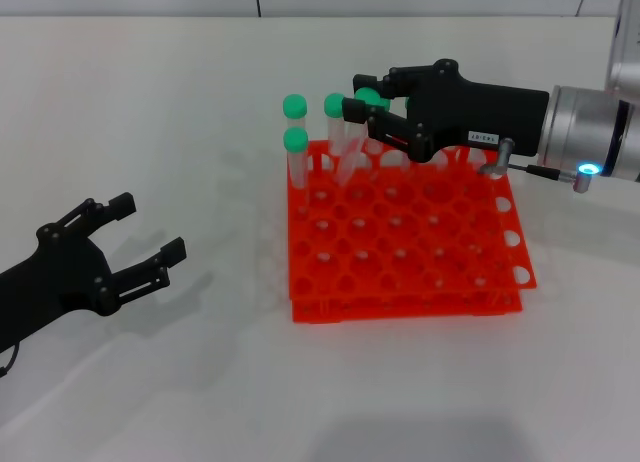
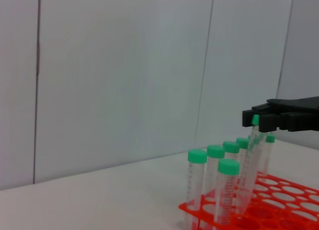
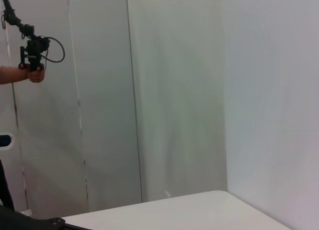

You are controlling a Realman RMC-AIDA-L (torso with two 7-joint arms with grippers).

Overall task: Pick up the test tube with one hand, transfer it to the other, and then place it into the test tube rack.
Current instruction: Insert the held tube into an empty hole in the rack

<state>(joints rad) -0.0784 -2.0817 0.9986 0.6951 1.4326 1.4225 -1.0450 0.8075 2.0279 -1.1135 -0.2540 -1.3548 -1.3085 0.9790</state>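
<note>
The orange-red test tube rack [image 1: 400, 244] lies on the white table and also shows in the left wrist view [image 2: 279, 197]. My right gripper [image 1: 362, 100], the one with the white label, hovers over the rack's far left corner. It is shut on the green cap of a clear test tube [image 1: 352, 154]. The tube leans, with its lower end in a rack hole. The left wrist view shows this gripper [image 2: 264, 118] holding the tilted tube [image 2: 248, 165]. My left gripper [image 1: 150, 227] is open and empty, low over the table to the left of the rack.
Several other green-capped tubes [image 1: 294, 122] stand upright in the rack's far left holes and also show in the left wrist view [image 2: 215, 163]. The right wrist view shows walls, the table edge and a person's hand holding a device [image 3: 31, 53].
</note>
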